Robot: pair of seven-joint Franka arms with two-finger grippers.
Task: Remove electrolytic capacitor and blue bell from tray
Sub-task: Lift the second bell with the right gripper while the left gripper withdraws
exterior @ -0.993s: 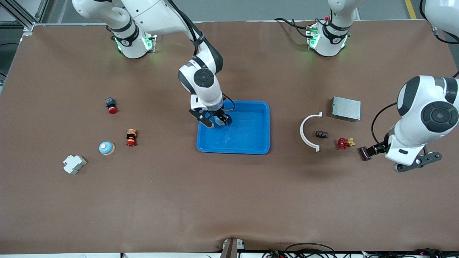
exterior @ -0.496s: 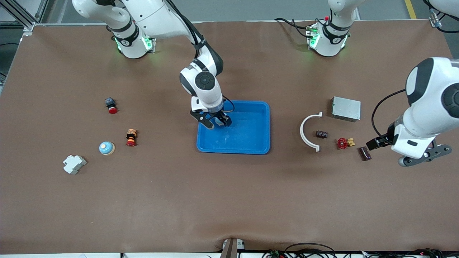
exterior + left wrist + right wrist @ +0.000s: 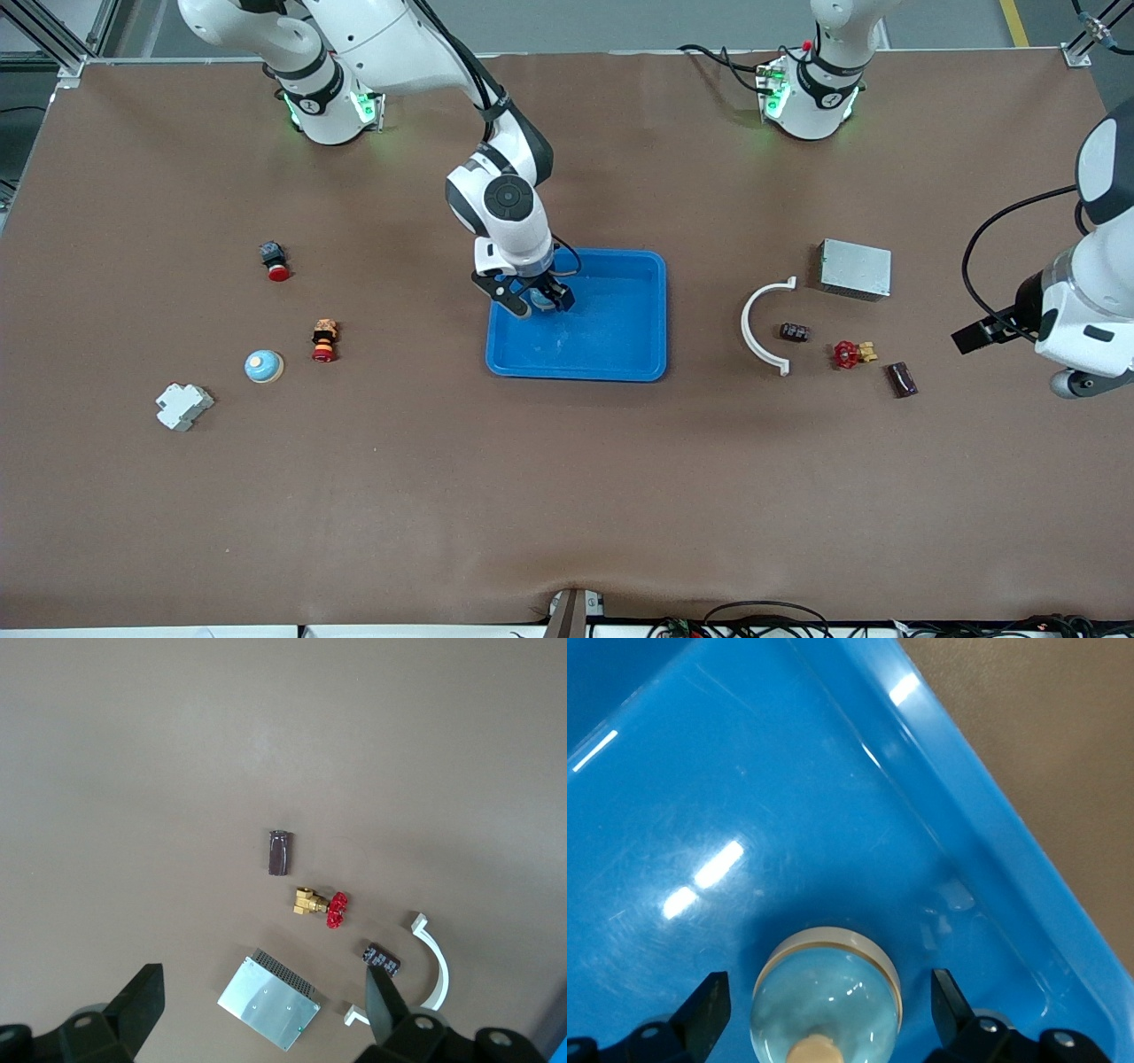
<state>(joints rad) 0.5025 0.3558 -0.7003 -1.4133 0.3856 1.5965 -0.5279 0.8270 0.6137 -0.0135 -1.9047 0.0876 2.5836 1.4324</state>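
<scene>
A pale blue bell (image 3: 826, 999) with a cream base and a beige button stands in a corner of the blue tray (image 3: 620, 354). My right gripper (image 3: 536, 303) (image 3: 828, 992) is low in the tray, open, one finger on each side of the bell with a gap at both. A dark brown capacitor (image 3: 902, 379) (image 3: 279, 852) lies on the table beside the red valve (image 3: 847, 354). My left gripper (image 3: 983, 335) (image 3: 261, 992) is open and holds nothing, high over the left arm's end of the table.
A silver box (image 3: 855, 268), a white curved bracket (image 3: 753, 332) and a small black cylinder (image 3: 794, 332) lie near the valve. Toward the right arm's end are another blue bell (image 3: 264, 365), a white block (image 3: 183, 406) and two red-capped buttons (image 3: 324, 341), (image 3: 275, 260).
My left arm has risen and swung away from the capacitor toward the table's end; the capacitor stays on the table. The right gripper has hardly moved.
</scene>
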